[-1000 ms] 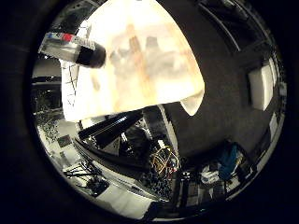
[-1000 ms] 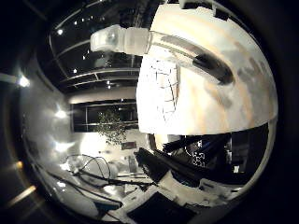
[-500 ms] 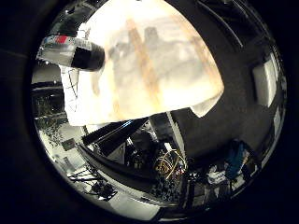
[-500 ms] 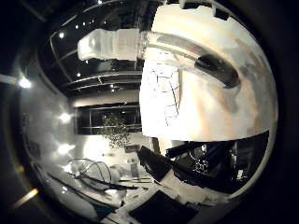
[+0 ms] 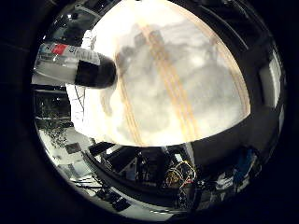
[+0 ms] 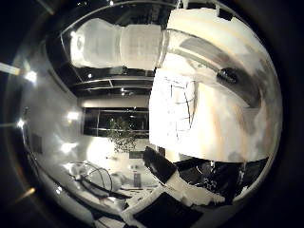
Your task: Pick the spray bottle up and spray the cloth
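The spray bottle point(image 6: 118, 45) fills much of the thumb side view, so it is close to my palm. It has a white head, a clear body and a black end point(image 5: 96, 72) that meets the pale table top point(image 5: 187, 88); a red label shows on the body. A white cloth point(image 6: 175, 108) with thin dark grid lines lies on the table next to the bottle, near the table's edge. No part of my right hand shows in either view.
The table top has tan stripes and grey shadows, and its edge point(image 5: 154, 142) curves across the view. Beyond it are a dark room floor, cluttered stands, a yellow wire object point(image 5: 180, 172), a potted plant point(image 6: 122, 137) and ceiling lights.
The bottle, cloth and table fill more of both views than one second ago; the camera has moved closer to them. The bottle has not visibly shifted on the table.
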Controlling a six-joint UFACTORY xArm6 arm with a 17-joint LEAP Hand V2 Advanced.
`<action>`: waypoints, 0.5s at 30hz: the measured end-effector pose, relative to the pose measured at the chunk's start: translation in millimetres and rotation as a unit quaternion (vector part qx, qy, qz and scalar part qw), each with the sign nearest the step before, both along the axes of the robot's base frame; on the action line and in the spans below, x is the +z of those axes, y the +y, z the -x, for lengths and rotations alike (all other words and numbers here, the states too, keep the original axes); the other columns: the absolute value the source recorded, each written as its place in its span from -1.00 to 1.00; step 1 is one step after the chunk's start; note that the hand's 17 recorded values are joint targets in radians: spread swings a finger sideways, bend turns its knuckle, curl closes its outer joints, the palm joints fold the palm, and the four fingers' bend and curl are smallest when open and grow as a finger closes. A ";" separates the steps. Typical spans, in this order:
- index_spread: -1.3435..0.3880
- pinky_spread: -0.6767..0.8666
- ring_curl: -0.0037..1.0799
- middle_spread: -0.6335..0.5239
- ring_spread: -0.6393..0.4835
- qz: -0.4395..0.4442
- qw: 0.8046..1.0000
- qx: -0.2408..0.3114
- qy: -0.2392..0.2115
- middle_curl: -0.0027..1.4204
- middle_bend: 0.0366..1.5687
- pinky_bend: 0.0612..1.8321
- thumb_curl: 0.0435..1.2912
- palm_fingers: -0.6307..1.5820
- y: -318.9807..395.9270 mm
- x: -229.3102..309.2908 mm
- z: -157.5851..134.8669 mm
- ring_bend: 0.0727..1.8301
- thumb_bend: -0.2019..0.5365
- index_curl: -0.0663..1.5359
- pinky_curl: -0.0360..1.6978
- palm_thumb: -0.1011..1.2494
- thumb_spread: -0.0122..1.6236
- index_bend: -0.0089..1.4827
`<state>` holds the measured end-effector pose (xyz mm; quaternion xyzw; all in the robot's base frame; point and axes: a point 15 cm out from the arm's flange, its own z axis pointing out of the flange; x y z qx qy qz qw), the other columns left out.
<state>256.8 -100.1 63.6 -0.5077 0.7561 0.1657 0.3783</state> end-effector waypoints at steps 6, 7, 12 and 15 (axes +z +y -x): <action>0.36 0.40 -0.48 0.36 0.46 -0.015 1.000 0.002 0.001 -0.49 -0.67 -0.43 -0.59 -0.34 5.0 -2.9 1.6 -0.54 -0.52 -0.59 -0.64 -0.18 0.26 -0.78; 0.36 0.41 -0.49 0.38 0.47 -0.019 1.000 0.005 -0.001 -0.50 -0.69 -0.42 -0.59 -0.35 7.1 -3.0 1.9 -0.56 -0.52 -0.58 -0.64 -0.18 0.26 -0.77; 0.37 0.42 -0.51 0.43 0.51 -0.037 0.999 0.010 -0.013 -0.52 -0.74 -0.45 -0.60 -0.36 14.4 -0.8 -1.2 -0.60 -0.53 -0.57 -0.64 -0.21 0.23 -0.78; 0.37 0.43 -0.51 0.43 0.51 -0.042 0.999 0.005 -0.024 -0.52 -0.75 -0.46 -0.60 -0.36 15.7 -0.6 -5.2 -0.60 -0.53 -0.57 -0.64 -0.21 0.23 -0.78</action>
